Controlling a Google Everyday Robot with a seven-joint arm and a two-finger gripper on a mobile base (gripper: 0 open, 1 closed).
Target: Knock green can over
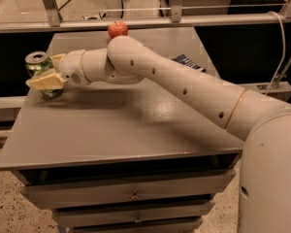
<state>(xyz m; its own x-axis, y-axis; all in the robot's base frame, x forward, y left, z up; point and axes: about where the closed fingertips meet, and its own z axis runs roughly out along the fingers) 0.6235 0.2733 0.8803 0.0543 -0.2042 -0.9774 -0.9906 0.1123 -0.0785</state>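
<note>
The green can (39,65) stands at the far left edge of the grey table (116,130), its silver top leaning slightly to the left. My gripper (51,71) is pressed against the can's right side. Its cream fingers are spread open, the near finger (45,81) crossing in front of the can's lower half and the far finger (57,58) behind it. The can's lower right part is hidden by the gripper. My arm reaches in from the right across the table.
A red apple (117,29) sits at the table's back edge, just behind my arm. A dark blue packet (186,61) lies at the back right. The table's left edge drops off just past the can. Drawers (133,195) are below the tabletop.
</note>
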